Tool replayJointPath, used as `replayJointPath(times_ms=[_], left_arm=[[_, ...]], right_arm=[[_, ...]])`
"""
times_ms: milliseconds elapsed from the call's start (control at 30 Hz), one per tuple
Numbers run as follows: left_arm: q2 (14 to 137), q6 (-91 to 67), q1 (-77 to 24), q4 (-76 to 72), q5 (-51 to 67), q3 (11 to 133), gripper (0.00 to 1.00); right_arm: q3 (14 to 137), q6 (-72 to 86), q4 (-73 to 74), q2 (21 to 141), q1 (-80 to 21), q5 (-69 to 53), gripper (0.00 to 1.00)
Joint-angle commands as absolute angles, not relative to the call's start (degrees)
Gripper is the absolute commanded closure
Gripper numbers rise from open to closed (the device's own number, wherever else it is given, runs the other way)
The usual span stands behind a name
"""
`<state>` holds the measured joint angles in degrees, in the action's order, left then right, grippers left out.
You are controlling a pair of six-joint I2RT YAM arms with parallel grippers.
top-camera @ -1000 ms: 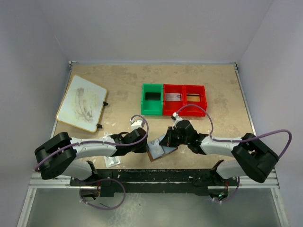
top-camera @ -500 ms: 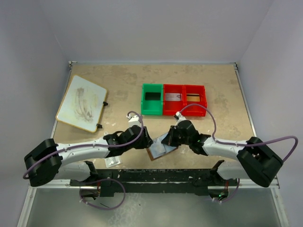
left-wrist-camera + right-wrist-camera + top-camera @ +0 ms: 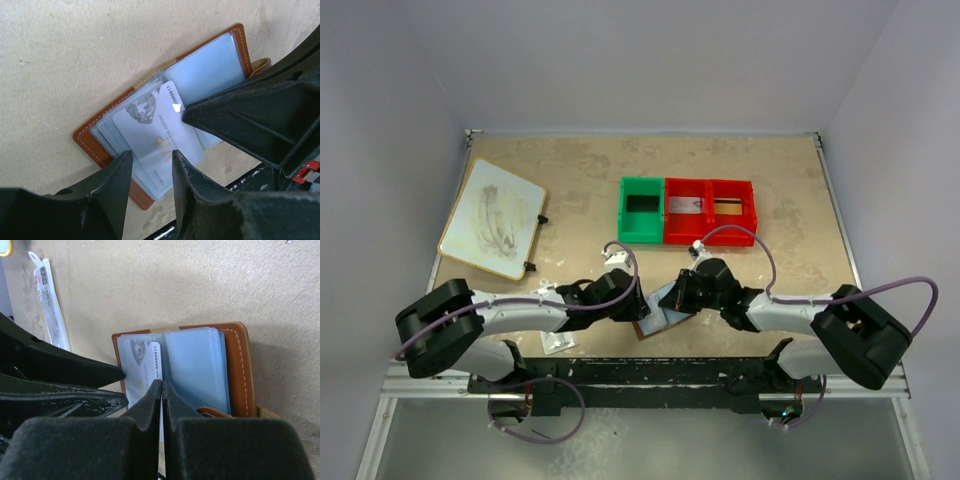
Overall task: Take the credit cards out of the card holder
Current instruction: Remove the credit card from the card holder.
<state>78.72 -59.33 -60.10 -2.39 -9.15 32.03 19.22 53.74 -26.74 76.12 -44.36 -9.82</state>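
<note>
The brown card holder (image 3: 649,327) lies open on the table between my two grippers, its bluish clear sleeves (image 3: 207,70) facing up. A silvery credit card (image 3: 155,132) with "VIP" printed on it sticks partway out of a left-hand sleeve. My left gripper (image 3: 151,155) is open, and its fingers stand either side of the card's near end. My right gripper (image 3: 161,382) is shut, with its tips down on the holder's (image 3: 239,365) middle fold beside the card (image 3: 150,360). The golden tan card lies in the right-hand red bin.
A green bin (image 3: 640,210) and two red bins (image 3: 711,232) stand in a row behind the arms; something flat and grey lies in the middle one. A framed white board (image 3: 492,218) lies at the back left. A clear packet (image 3: 557,341) lies left of the holder.
My left gripper's jaws have opened wider and shifted a little toward the holder. The right gripper stays shut on the fold and the holder has barely moved.
</note>
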Motion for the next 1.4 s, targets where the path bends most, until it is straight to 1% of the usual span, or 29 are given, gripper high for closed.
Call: replayJointPath(times_ms=[0, 133, 233, 367, 633, 733, 833, 933, 1000, 1267, 1367], left_arm=[[79.81, -58.08, -61.08, -5.21, -8.29, 35.29, 0.66], [80.95, -58.08, -61.04, -2.32, -11.07, 36.7, 0.69], [81.69, -58.18, -61.08, -2.41, -10.83, 36.49, 0.71], [82.83, -58.9, -61.21, 0.22, -12.29, 36.33, 0.78], [83.0, -58.94, -61.52, 1.18, -12.82, 35.81, 0.81], [83.8, -59.12, -61.69, 1.4, -12.51, 36.16, 0.84], [83.82, -59.15, -62.02, 1.49, -12.59, 36.37, 0.85], [83.85, -58.78, -62.13, 2.15, -12.66, 36.68, 0.85], [83.83, -58.64, -62.12, 2.49, -12.66, 36.87, 0.85], [83.76, -58.42, -62.16, 3.24, -12.57, 36.87, 0.86], [83.69, -58.27, -62.2, 3.55, -12.4, 36.83, 0.86]], right_arm=[[17.7, 56.09, -29.05, 74.89, -44.65, -8.78, 0.98], [17.6, 56.36, -28.25, 74.49, -44.65, -8.18, 0.97], [17.52, 56.34, -28.41, 74.79, -44.65, -8.55, 0.97], [17.16, 56.54, -28.96, 74.6, -44.6, -8.79, 0.97], [16.67, 57.19, -28.41, 73.09, -44.56, -6.98, 0.96], [17.8, 56.05, -26.36, 73.36, -44.56, -6.78, 0.94], [17.38, 55.91, -27.38, 73.16, -44.56, -7.82, 0.9], [16.13, 56.15, -28.64, 72.01, -44.56, -7.35, 0.78], [15.75, 55.85, -28.75, 71.41, -44.56, -7.33, 0.74], [15.14, 55.82, -28.23, 71.59, -44.56, -8.13, 0.73], [15.59, 54.2, -28.01, 73.27, -44.56, -9.08, 0.75]])
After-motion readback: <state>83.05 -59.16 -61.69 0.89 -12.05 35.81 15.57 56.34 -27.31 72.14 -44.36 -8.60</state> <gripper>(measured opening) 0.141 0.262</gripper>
